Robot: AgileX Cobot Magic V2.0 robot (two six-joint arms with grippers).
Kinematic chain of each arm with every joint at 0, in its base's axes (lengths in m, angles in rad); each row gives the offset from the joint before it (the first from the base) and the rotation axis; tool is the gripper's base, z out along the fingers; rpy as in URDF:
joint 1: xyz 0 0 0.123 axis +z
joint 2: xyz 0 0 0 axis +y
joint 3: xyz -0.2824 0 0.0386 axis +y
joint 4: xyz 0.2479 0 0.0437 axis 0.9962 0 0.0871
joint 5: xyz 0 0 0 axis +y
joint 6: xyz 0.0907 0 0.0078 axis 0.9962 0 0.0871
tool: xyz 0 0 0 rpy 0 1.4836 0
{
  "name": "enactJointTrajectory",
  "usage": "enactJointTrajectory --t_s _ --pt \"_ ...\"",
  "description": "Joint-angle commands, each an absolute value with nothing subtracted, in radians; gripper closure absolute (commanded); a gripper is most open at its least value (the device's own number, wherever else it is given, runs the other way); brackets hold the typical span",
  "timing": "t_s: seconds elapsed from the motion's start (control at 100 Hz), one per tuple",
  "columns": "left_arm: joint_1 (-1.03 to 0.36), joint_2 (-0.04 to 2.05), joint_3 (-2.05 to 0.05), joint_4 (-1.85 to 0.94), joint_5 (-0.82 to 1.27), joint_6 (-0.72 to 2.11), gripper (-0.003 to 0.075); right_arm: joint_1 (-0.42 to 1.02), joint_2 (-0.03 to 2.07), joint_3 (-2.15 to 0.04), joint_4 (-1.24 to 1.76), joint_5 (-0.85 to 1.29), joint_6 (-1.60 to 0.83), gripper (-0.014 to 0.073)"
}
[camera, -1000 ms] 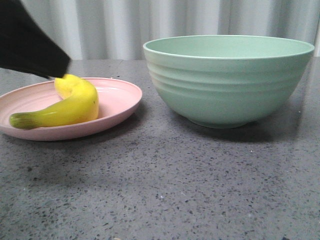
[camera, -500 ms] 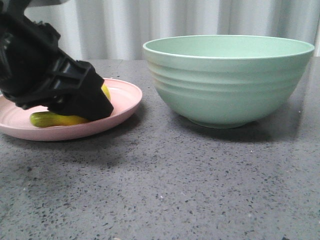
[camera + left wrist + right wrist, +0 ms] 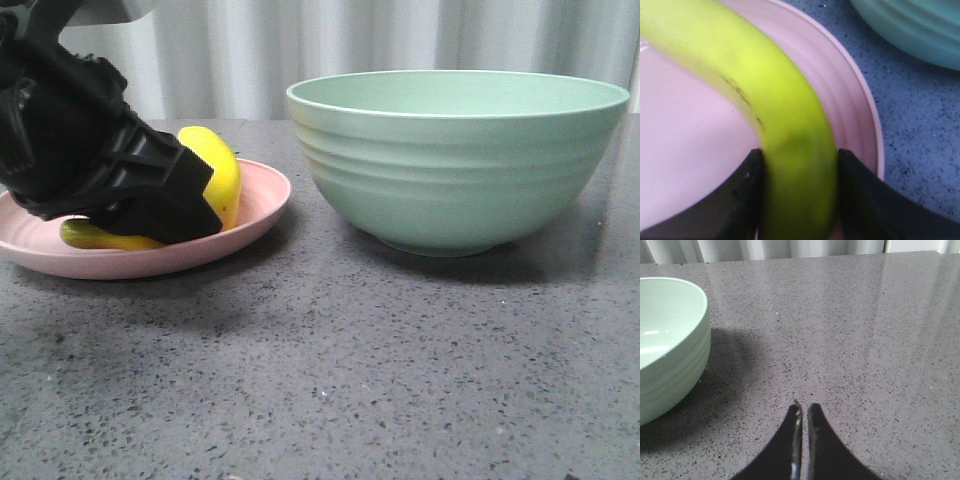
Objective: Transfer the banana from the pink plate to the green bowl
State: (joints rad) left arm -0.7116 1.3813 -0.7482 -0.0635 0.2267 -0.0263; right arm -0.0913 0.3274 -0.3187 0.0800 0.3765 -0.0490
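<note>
My left gripper (image 3: 165,200) is shut on the yellow banana (image 3: 213,172) over the pink plate (image 3: 262,195) at the left. In the left wrist view both black fingers press the banana (image 3: 790,145) from either side, with the plate (image 3: 685,150) under it. The banana's far end is tilted up and its greenish stem end (image 3: 85,236) still rests low on the plate. The green bowl (image 3: 460,160) stands to the right of the plate, empty as far as I can see; it also shows in the left wrist view (image 3: 910,25) and the right wrist view (image 3: 667,340). My right gripper (image 3: 804,410) is shut and empty above the table, right of the bowl.
The grey speckled table (image 3: 330,370) stretches in front of the plate and bowl. A pale curtain (image 3: 380,40) hangs behind the table. Bare tabletop (image 3: 855,330) lies beyond my right gripper.
My left gripper came down onto the plate and closed on the banana. The banana's far end has since risen, and the plate has shifted slightly.
</note>
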Motion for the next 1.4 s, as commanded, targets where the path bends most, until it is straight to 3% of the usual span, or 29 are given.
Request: enactJointTrajectory --t_s 0.0,0.37,0.58,0.65,0.82,0.92,1.39 --pt "-0.718 1.346 -0.779 -0.069 0.177 -0.035 0.0742 -0.094 0.343 -0.350 0.082 0.320 -0.055 0.0655" --pt "-0.722 1.166 -0.789 -0.067 0.171 -0.033 0.0741 -0.009 0.411 -0.462 0.081 0.553 -0.055 0.0655" --pt "-0.829 1.065 -0.789 -0.063 0.145 -0.033 0.0741 0.056 0.526 -0.620 0.092 0.706 -0.055 0.0648" --pt "-0.893 1.060 -0.789 -0.063 0.124 -0.033 0.0741 0.069 0.567 -0.675 0.132 0.740 -0.055 0.0589" --pt "-1.029 1.088 -0.789 -0.061 0.070 -0.033 0.0741 0.103 0.637 -0.783 0.305 0.744 -0.055 0.0249" --pt "-1.075 1.121 -0.789 -0.064 0.065 -0.033 0.0741 0.126 0.673 -0.828 0.416 0.728 -0.055 0.0126" --pt "-1.227 1.226 -0.789 -0.064 -0.038 -0.033 0.0741 0.189 0.897 -0.879 0.691 0.707 -0.072 0.0113"
